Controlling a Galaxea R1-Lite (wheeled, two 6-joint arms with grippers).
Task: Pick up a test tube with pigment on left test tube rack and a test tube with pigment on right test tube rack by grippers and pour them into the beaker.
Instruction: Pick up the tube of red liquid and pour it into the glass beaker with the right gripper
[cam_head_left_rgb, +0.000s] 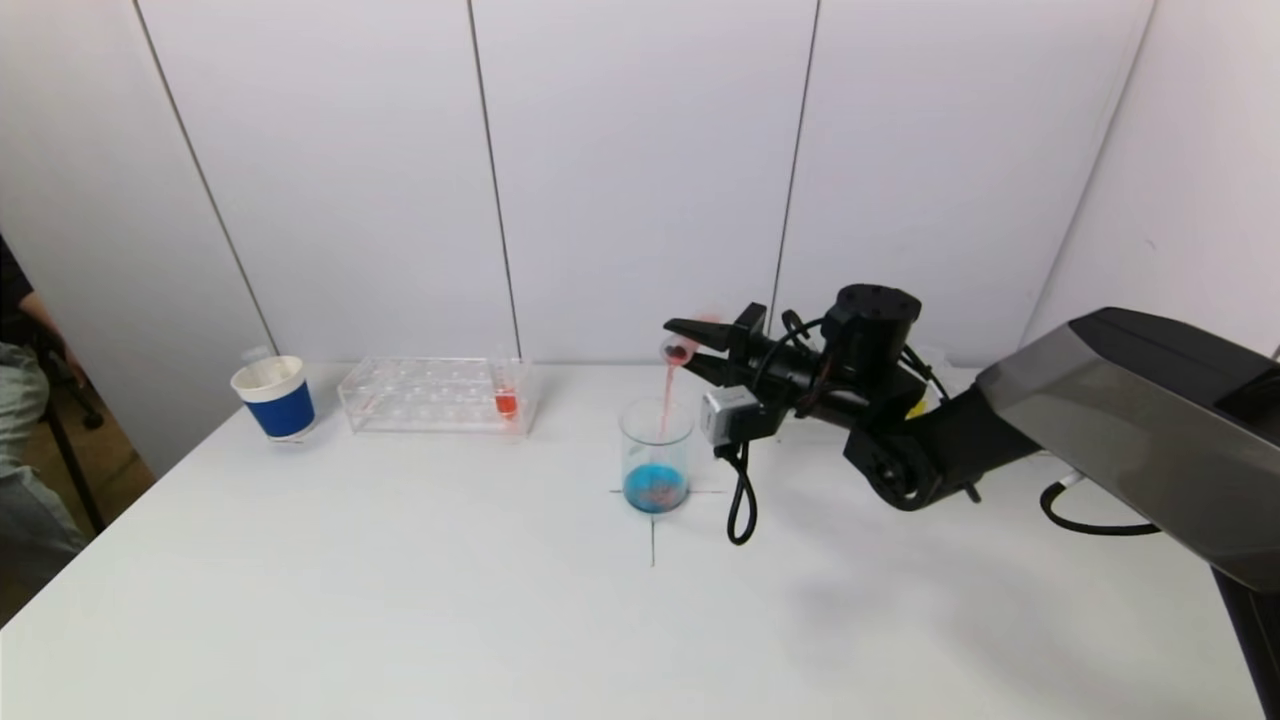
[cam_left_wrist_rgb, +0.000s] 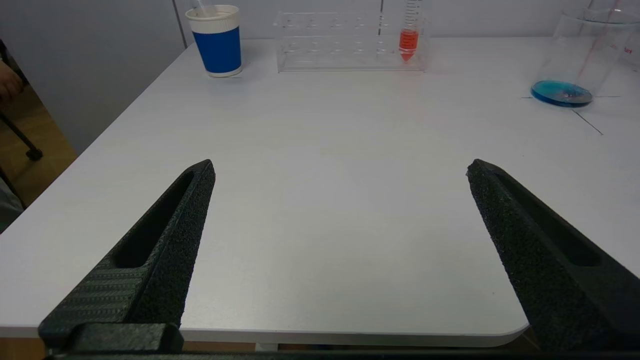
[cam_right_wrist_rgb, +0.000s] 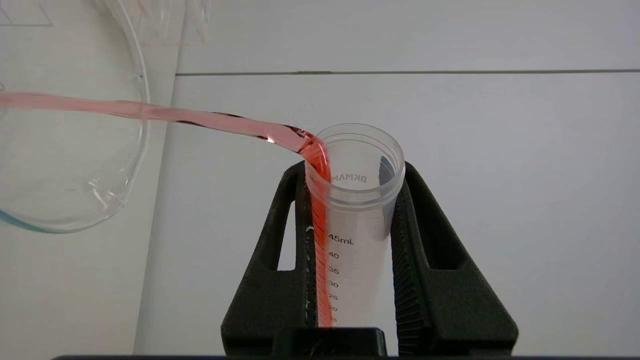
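Bare white table (cam_head_left_rgb: 400, 600) fills the near ground, and nothing rests on it there. Farther back, near the middle, a glass beaker (cam_head_left_rgb: 656, 455) is stood on a drawn cross, with blue liquid at its bottom. Just above and to its right, the right gripper (cam_right_wrist_rgb: 350, 200) is clenched on a clear plastic tube (cam_right_wrist_rgb: 352, 210), which is tipped so that a thin red stream (cam_head_left_rgb: 667, 395) runs into the beaker. The left gripper (cam_left_wrist_rgb: 340, 170) is held released, jaws wide, well above the near left edge of the table. At the far left, a clear rack (cam_head_left_rgb: 435, 395) is seen with one tube of red liquid (cam_head_left_rgb: 506, 398) upright in its right end, and a blue paper cup (cam_head_left_rgb: 275, 397) stands left of it. The tube is judged light, stiff and smooth, so likely slippery; it is best taken on the upper wall below the rim. The beaker is judged fragile.
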